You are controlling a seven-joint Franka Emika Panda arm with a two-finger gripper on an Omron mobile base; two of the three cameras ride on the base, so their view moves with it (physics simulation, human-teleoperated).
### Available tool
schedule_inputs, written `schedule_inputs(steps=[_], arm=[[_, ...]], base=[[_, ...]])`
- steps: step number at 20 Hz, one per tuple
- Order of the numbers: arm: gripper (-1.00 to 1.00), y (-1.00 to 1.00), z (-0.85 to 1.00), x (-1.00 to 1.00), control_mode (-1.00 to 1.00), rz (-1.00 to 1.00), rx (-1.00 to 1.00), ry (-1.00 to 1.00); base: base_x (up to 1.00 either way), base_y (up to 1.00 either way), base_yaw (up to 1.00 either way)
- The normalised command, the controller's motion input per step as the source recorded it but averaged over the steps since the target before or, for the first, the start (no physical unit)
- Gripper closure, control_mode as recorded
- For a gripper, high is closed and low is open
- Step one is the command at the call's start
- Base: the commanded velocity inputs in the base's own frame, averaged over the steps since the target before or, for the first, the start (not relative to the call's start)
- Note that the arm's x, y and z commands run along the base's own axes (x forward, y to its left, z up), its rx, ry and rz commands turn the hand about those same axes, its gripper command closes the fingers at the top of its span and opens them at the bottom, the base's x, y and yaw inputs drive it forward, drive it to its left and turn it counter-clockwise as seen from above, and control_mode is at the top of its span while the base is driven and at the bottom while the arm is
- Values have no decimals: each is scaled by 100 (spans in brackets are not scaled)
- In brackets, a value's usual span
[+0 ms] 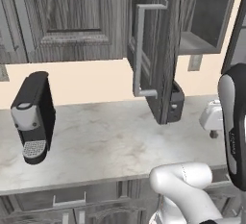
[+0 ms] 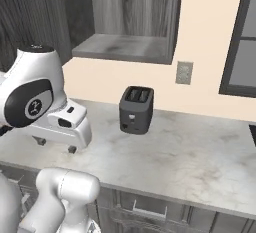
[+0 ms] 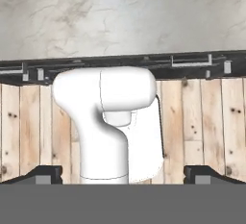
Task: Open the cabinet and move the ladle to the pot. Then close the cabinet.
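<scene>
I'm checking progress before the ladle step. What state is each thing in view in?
Cabinet: door swung open, shelf in view bare.
Gripper: open, holding nothing, pointing down at the floor.
Toaster: upright on the counter, slots empty.
Coffee machine: upright on the counter.

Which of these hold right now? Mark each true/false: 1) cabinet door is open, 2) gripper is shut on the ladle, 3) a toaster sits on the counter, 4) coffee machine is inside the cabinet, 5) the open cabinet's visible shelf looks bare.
1) True. The cabinet door stands swung out, edge-on in the left base view.
2) False. The gripper is open with nothing between its fingertips; it faces the wooden floor and the counter edge.
3) True. The toaster stands on the counter below the open cabinet.
4) False. The coffee machine stands on the counter, left of the door.
5) True. The shelf shows nothing on its visible part.
</scene>
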Motion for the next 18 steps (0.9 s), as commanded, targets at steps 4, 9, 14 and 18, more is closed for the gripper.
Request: schedule_inputs(steps=[4, 9, 14, 18], arm=[[-100, -7, 2, -6, -100, -24, 0, 5], [-100, -9, 27, -95, -100, -21, 0, -24], [-100, 0, 51, -100, -100, -10, -7, -55], [-100, 44, 58, -50, -100, 0, -18, -57]], base=[[8, 0, -10], [0, 0, 0], [0, 0, 0], [0, 0, 0]])
